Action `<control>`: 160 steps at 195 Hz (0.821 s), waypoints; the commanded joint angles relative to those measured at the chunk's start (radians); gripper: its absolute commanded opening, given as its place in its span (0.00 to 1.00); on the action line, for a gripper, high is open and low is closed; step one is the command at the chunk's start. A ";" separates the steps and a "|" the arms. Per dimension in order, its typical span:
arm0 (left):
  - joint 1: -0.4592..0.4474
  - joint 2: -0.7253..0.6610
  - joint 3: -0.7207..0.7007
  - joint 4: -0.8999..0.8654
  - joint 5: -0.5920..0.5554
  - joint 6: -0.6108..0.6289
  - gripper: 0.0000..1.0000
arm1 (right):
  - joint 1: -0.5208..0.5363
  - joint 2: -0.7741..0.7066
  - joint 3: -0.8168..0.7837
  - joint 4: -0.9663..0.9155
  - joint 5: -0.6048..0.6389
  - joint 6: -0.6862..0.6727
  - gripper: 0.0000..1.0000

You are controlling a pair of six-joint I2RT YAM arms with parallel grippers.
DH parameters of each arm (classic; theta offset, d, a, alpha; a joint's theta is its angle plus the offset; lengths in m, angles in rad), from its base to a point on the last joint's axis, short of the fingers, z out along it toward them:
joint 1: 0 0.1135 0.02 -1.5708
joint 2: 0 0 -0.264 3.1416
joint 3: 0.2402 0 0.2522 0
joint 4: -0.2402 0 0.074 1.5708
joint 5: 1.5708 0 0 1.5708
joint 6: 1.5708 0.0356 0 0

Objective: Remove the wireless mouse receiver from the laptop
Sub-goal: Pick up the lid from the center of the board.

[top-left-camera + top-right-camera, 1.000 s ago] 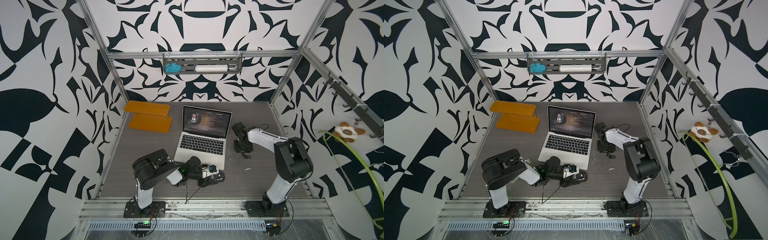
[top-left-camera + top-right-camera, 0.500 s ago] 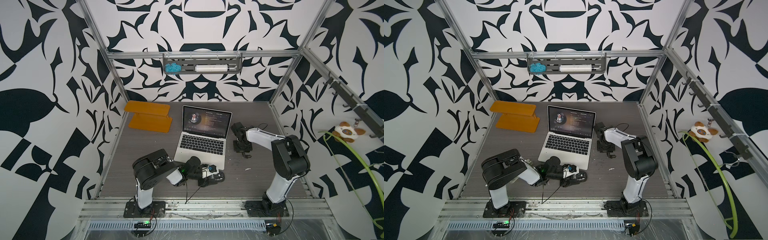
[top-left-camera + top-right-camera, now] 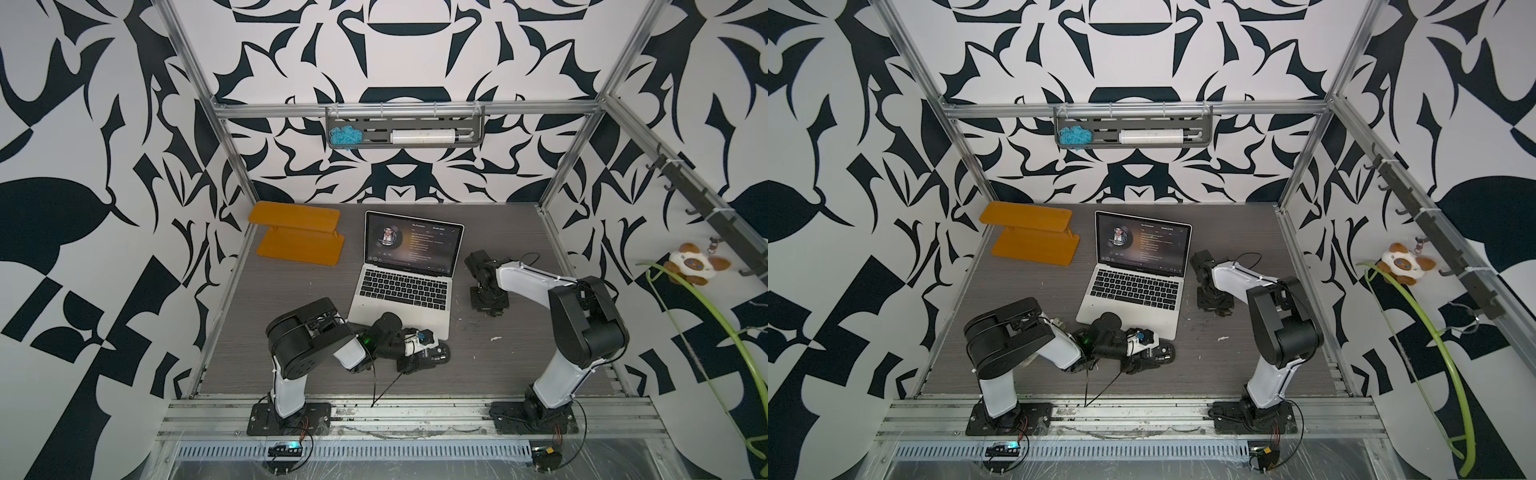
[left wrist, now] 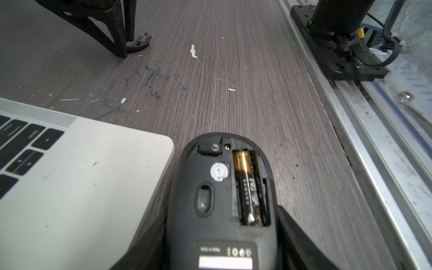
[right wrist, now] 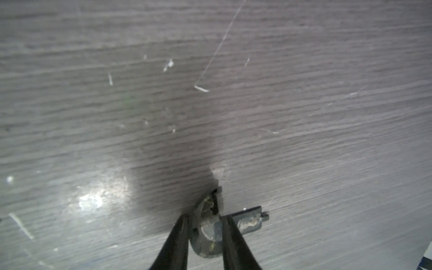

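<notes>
The silver laptop (image 3: 405, 286) (image 3: 1138, 286) stands open mid-table, its screen lit. On the table to its right my right gripper (image 3: 490, 305) (image 5: 205, 218) points down. Its two fingers pinch a small dark curved piece with a tab, the mouse's battery cover (image 5: 209, 230), which rests on the table clear of the laptop. It also shows in the left wrist view as the battery cover. At the laptop's front right corner (image 4: 140, 145) my left gripper (image 3: 428, 357) (image 4: 222, 217) is shut on an upturned black mouse (image 4: 222, 198) whose battery bay lies open.
An orange two-tier stand (image 3: 297, 239) sits at the back left. A grey shelf (image 3: 405, 133) hangs on the back wall. The metal rail (image 4: 350, 117) and the right arm's base (image 4: 339, 35) run along the table's front edge. White scraps (image 3: 495, 338) lie right of the laptop.
My right gripper's jaws have narrowed onto the small piece, and the right arm's elbow has shifted slightly right. The left arm and the mouse have stayed put.
</notes>
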 commanded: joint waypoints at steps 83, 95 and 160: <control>0.002 0.058 -0.030 -0.213 -0.026 -0.032 0.01 | -0.003 -0.019 0.013 -0.017 -0.040 -0.013 0.00; 0.002 0.053 -0.032 -0.211 -0.018 -0.032 0.00 | -0.002 -0.076 0.017 -0.022 -0.071 -0.012 0.00; 0.055 -0.041 -0.111 -0.110 0.019 -0.071 0.00 | -0.038 -0.516 -0.160 0.283 -0.563 0.016 0.00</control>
